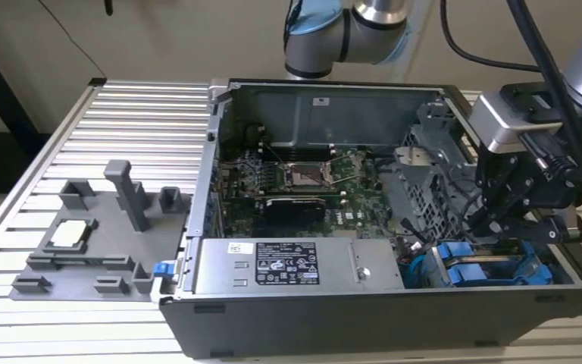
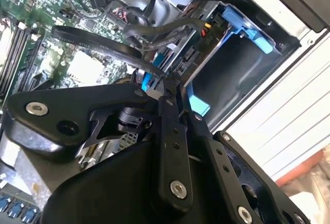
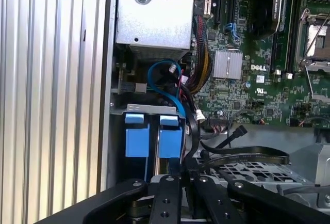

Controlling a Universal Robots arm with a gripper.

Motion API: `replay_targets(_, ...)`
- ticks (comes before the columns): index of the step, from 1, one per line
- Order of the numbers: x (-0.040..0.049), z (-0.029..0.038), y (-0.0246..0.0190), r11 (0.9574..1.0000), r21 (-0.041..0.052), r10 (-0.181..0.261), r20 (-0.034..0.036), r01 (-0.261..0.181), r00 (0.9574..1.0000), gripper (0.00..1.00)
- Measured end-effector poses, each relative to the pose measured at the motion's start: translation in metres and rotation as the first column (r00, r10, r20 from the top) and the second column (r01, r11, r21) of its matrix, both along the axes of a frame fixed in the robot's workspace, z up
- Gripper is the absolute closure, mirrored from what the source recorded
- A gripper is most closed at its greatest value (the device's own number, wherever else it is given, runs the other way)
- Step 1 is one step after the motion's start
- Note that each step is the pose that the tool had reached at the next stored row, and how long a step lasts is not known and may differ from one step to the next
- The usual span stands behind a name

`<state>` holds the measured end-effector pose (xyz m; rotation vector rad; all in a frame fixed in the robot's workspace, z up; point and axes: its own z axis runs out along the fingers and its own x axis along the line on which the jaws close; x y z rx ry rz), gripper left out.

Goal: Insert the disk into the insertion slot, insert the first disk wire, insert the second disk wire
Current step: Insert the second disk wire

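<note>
On the exterior view's left, a grey fixture (image 1: 99, 243) is seen on the ribbed bench (image 1: 119, 121). The open computer case (image 1: 372, 212) stands in the middle. At its near right corner the disk (image 1: 478, 269) is seated in the insertion slot (image 1: 544, 265), close to the case edge. The gripper (image 1: 508, 220) is held just above it, jaws pressed together on a black cable (image 3: 247, 154); little room is left around.

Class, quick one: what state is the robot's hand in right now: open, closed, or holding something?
Hand: closed on a black cable, just above the blue-framed drives in the computer case.
</note>
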<state>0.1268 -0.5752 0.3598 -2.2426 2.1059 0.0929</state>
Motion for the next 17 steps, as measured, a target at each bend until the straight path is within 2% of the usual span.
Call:
replay_targets(11, 0.0076, -0.0066, 0.0, 0.9999, -0.0129, 0.0, 0.0, 0.0, 1.0, 0.84)
replay_targets(17, 0.0122, -0.0099, 0.0, 0.9999, -0.0161, 0.0, 0.0, 0.0, 1.0, 0.84)
